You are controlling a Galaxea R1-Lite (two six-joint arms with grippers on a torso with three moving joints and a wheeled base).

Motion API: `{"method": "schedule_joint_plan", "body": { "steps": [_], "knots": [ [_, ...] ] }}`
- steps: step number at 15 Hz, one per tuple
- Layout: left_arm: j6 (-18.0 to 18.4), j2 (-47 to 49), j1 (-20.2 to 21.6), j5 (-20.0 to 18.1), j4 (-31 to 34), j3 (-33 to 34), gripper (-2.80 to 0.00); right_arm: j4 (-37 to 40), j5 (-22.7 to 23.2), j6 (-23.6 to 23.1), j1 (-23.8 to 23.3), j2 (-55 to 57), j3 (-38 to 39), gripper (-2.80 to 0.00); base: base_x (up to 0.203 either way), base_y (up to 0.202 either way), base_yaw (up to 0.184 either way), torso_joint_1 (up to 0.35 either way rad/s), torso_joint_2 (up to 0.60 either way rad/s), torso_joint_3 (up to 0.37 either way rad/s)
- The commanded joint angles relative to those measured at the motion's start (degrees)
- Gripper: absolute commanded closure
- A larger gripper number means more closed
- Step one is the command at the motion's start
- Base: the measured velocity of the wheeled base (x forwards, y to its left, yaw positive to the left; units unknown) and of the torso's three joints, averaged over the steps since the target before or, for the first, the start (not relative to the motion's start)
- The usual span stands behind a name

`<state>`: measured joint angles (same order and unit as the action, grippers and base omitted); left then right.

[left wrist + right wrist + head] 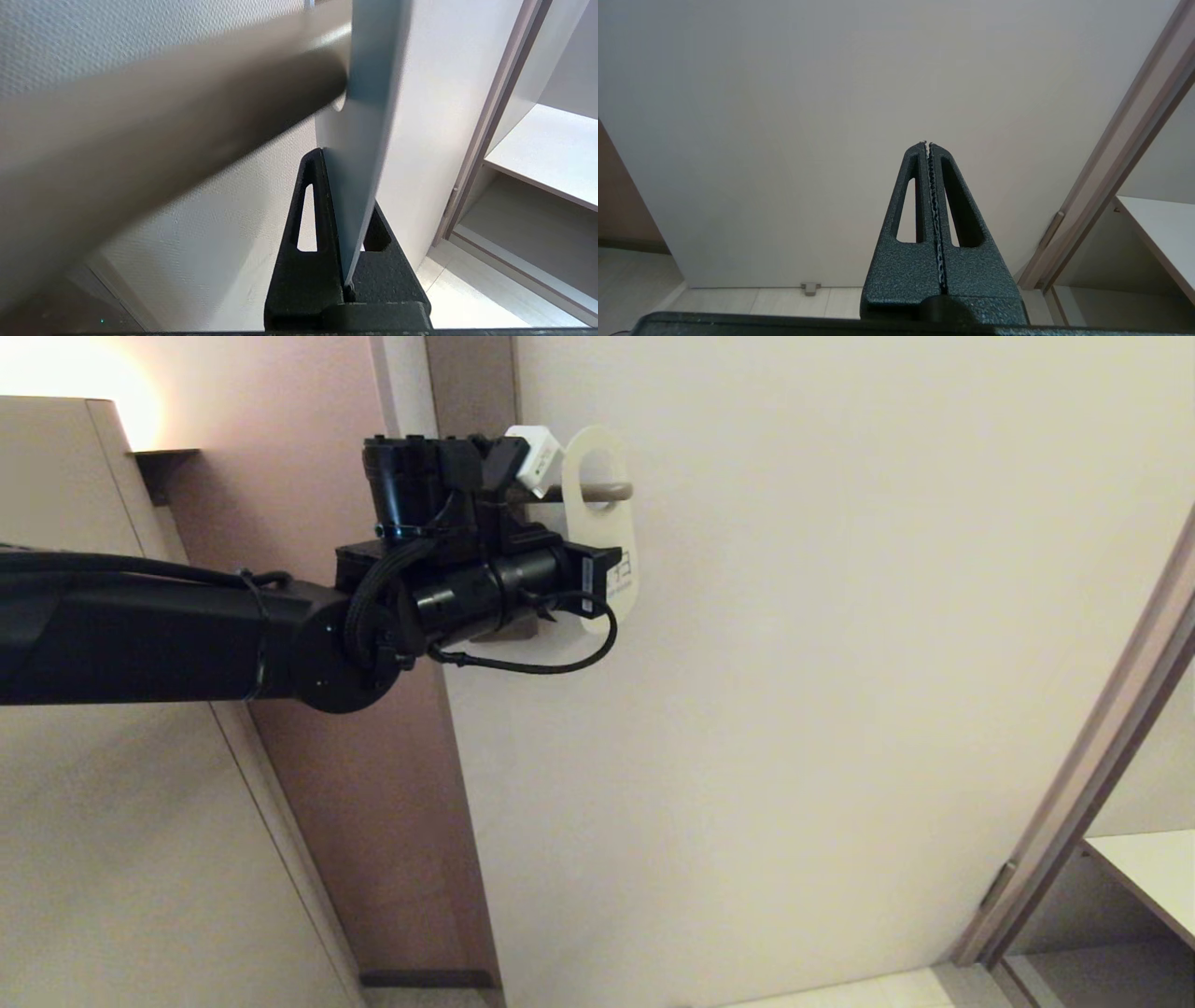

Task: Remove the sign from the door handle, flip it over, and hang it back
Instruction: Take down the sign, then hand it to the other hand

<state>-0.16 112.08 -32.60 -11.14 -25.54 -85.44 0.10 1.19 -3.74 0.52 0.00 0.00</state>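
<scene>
The sign [611, 537] hangs on the door handle [609, 490], which passes through its oval hole. The sign's white face with small print faces the room. My left gripper [597, 583] reaches in from the left and is shut on the sign's lower part, just below the handle. In the left wrist view the sign [362, 140] stands edge-on between the black fingers [308, 224], with the handle [163, 116] running through it close above. My right gripper [927, 144] is shut and empty, low before the door, out of the head view.
The pale door [840, 663] fills the middle. The handle's brown backplate [509, 633] is mostly hidden behind my left wrist. A door frame [1092, 756] and a white shelf [1148, 877] stand at the right. A cabinet [93, 803] is at the left.
</scene>
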Motion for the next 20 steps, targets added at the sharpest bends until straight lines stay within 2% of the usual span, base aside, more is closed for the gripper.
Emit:
{"method": "schedule_joint_plan", "body": {
  "steps": [1,20],
  "knots": [
    [0.0,0.6,-0.3,-0.1,-0.1,-0.2,0.00,0.0,0.0,0.0,0.1,0.1,0.0,0.00,0.000,0.000,0.000,0.000,0.00,0.000],
    [-0.4,-1.4,-4.7,-0.7,-0.2,1.2,0.00,0.0,0.0,0.0,0.1,0.0,0.0,0.00,0.000,0.000,0.000,0.000,0.00,0.000]
  ]
}}
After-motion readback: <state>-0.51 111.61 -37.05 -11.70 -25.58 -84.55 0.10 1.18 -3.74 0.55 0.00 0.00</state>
